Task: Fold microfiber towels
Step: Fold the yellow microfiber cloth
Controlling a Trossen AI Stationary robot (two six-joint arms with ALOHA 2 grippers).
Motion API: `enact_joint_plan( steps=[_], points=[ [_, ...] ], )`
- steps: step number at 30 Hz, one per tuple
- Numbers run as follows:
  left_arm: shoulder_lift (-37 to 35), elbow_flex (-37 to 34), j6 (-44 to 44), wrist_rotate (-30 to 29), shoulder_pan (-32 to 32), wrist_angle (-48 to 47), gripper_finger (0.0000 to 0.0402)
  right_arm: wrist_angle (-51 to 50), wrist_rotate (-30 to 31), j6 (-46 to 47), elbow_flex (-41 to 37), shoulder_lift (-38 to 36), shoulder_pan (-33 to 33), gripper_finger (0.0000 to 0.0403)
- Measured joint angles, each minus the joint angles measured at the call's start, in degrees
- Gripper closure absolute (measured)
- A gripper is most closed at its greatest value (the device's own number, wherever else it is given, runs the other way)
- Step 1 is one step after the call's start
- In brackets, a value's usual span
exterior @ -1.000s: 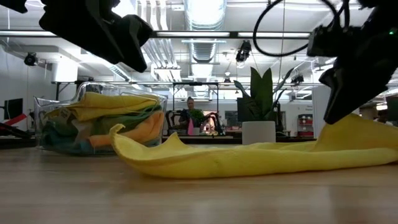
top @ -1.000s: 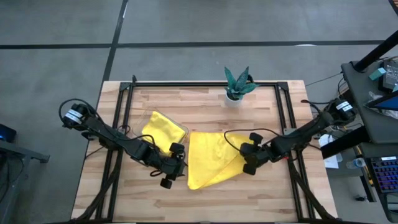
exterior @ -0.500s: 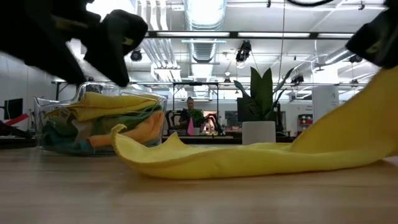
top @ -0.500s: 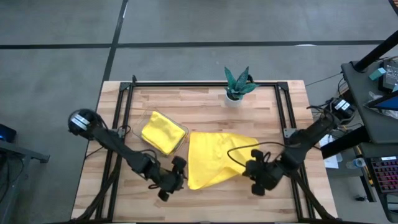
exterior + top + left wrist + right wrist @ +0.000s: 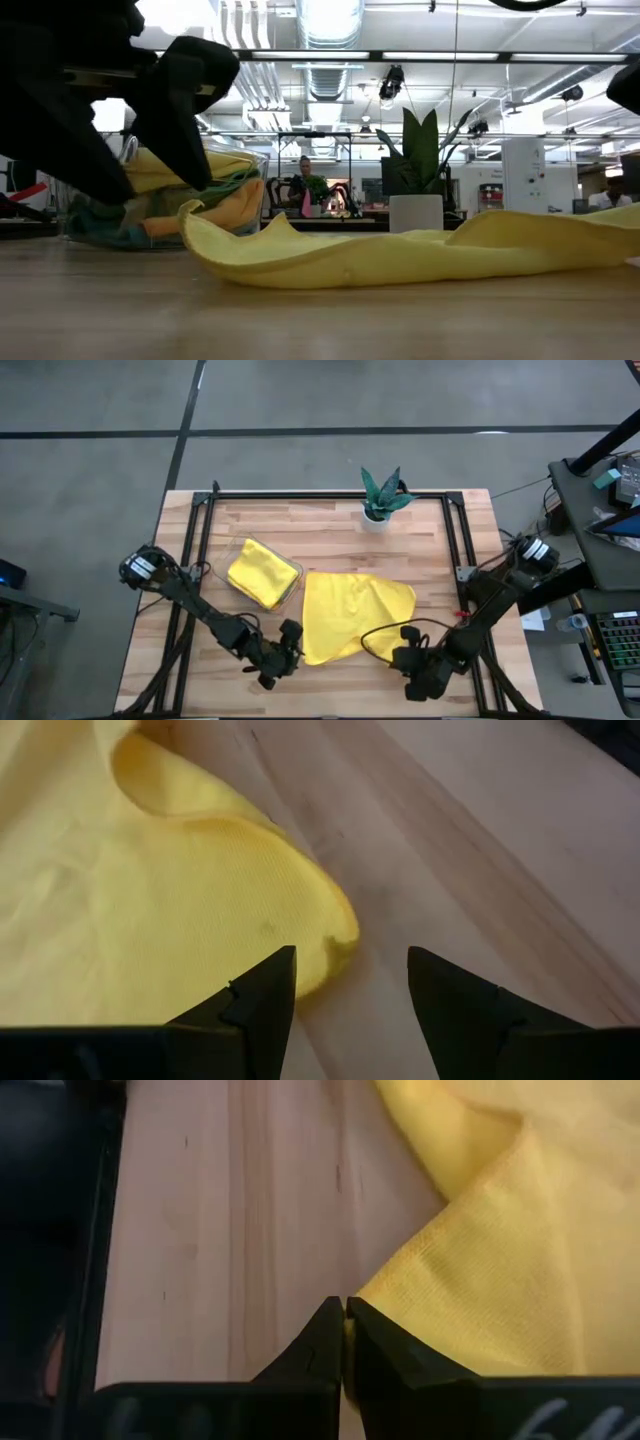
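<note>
Both grippers sit low near the table's front edge: the left gripper (image 5: 283, 668) has its fingers spread apart over the front left corner of the yellow towel (image 5: 350, 615), gripping nothing, while the right gripper (image 5: 418, 672) is pinched shut on that towel's front right corner. This towel lies rumpled in the middle of the wooden table (image 5: 330, 525). Just left of it stands a clear tray (image 5: 240, 550) stuffed with more towels (image 5: 262, 572), a yellow one on top. A potted plant (image 5: 382, 495) stands at the far edge, well apart. Bare wood lies open along the front and right of the towel.
</note>
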Motion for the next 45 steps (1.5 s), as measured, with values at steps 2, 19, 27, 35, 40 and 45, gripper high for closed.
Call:
enact_joint_plan(
  steps=[2, 19, 27, 35, 40, 45],
  points=[
    [0.1, -0.1, 0.1, -0.3, 0.4, 0.7, 0.0223, -0.5, -0.4, 0.0, 0.9, 1.3, 0.0, 0.0394],
    [4.6, -0.7, 0.1, 2.2, 2.1, 6.8, 0.0302, -0.9, 0.1, 1.6, 2.0, 2.1, 0.2, 0.0394],
    [4.0, -0.7, 0.0, 2.2, 2.4, 6.7, 0.0395, -1.3, 0.1, 1.5, 1.9, 2.0, 0.4, 0.0394],
    [-5.3, -0.7, -2.7, 3.0, 1.8, 3.9, 0.0401, -1.2, -3.4, 5.9, 2.6, -1.8, 4.2, 0.0394],
    [-11.5, -0.6, -9.5, 9.1, 1.1, 4.0, 0.0401, -1.6, -4.6, 13.5, 2.6, -3.8, 6.9, 0.0394],
    [-12.7, -0.6, -17.4, 11.9, -0.7, 0.5, 0.0401, -1.6, -6.1, 19.8, 2.6, -3.8, 8.9, 0.0394]
  ],
)
